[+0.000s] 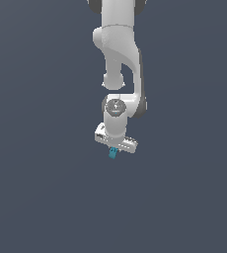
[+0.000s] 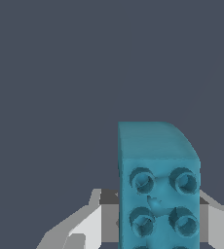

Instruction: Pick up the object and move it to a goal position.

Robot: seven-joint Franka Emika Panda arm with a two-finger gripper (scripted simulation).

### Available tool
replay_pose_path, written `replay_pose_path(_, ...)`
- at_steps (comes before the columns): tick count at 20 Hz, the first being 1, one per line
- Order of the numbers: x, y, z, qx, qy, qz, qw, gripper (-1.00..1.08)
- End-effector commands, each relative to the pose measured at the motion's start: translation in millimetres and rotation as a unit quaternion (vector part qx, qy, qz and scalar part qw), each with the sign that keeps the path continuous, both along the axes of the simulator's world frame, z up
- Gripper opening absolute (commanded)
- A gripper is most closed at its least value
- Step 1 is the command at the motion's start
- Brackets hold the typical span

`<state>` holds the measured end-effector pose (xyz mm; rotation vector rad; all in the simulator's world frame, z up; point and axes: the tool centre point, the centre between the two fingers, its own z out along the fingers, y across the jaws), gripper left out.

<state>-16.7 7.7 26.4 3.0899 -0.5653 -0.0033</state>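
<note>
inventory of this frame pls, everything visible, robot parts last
block: 1, teal-blue, elongated, directly under the gripper in the exterior view; the wrist view shows it close up between the fingers, with round recesses in pairs on its face
ground: 1, plain dark grey-blue, fills the background in both views
arm: 1, white with dark joints, comes down from the top centre of the exterior view
gripper: 1, white, at the arm's lower end, shut on the block; grey-white fingers show on either side of the block in the wrist view
</note>
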Motion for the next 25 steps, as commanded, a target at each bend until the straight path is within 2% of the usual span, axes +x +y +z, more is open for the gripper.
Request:
replay_pose_path(1, 3, -1, 8, 0.0, -0.001, 0.0, 1.0, -1.0)
replay_pose_path(16, 32, -21, 107, 0.0, -0.001, 0.0, 1.0, -1.0)
replay_pose_path(25, 40, -25, 129, 0.0, -0.001, 0.0, 1.0, -1.0)
